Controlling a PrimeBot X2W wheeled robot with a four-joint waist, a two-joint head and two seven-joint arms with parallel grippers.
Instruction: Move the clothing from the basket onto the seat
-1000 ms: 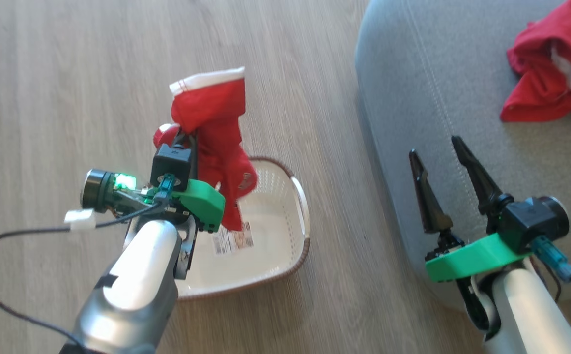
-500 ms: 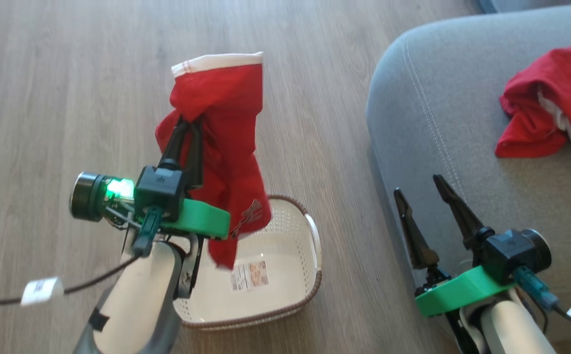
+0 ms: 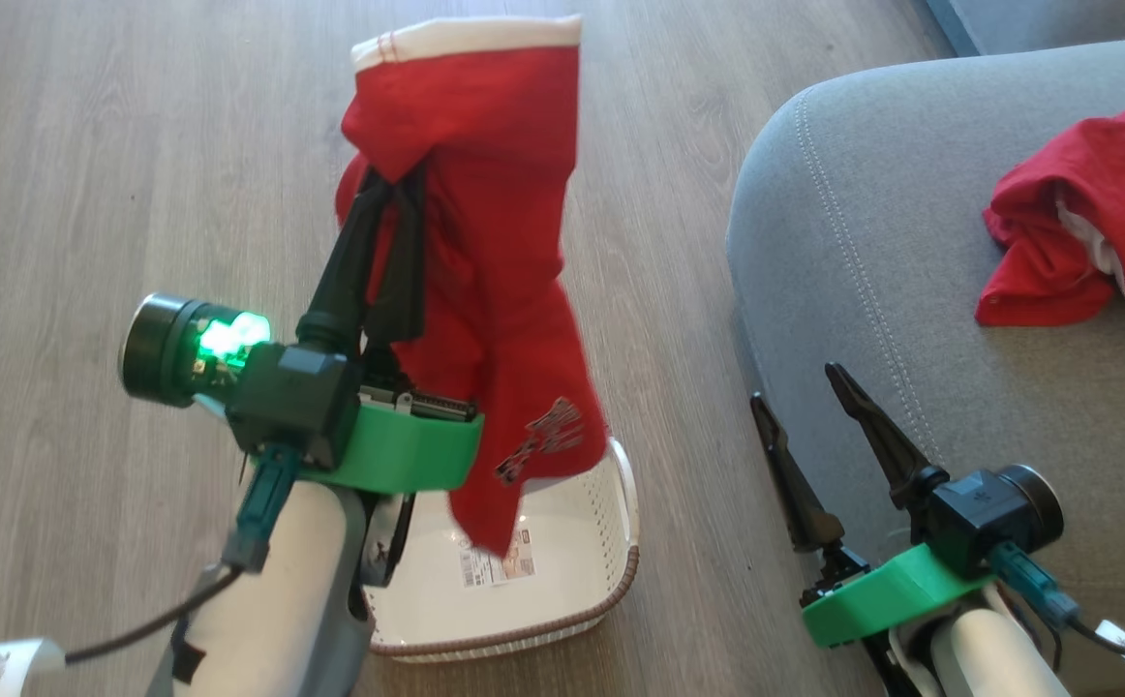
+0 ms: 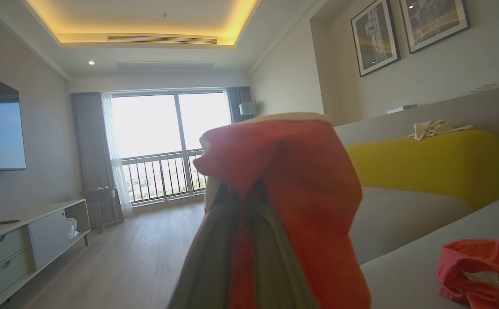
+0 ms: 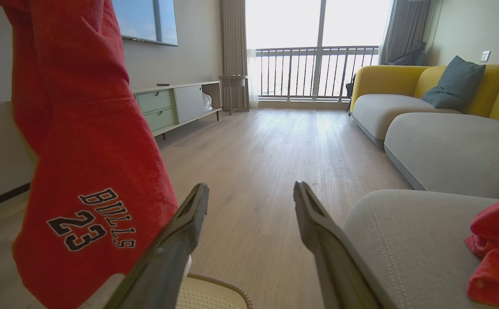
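My left gripper (image 3: 390, 194) is raised above the floor (image 3: 136, 145), its fingers pinched nearly together on a fold of the shorts (image 3: 495, 252). In the left wrist view I can see red cloth squeezed between the two fingers, with the shorts (image 4: 301, 171) draped over the tips. They hang clear of the basket (image 3: 621, 581), white band at the top, and the lower corner dangles over the basket's open top. The black print near the hem reads "BULLS 23" in the right wrist view, where the shorts (image 5: 82, 128) hang at the left. The basket sits on the floor just beside the seat (image 3: 911, 290), and I can see the label (image 3: 500, 566) on its bottom. The shirt (image 3: 1076, 223) lies crumpled on the seat, well apart from both arms. My right gripper (image 3: 794, 382) hovers at the seat's near edge with its fingers spread wide and nothing between them. From its own camera the right gripper (image 5: 250, 185) points across the floor, with the basket (image 5: 215, 283) rim low in the picture and the seat (image 5: 404, 240) and shirt (image 5: 498, 240) to its right.
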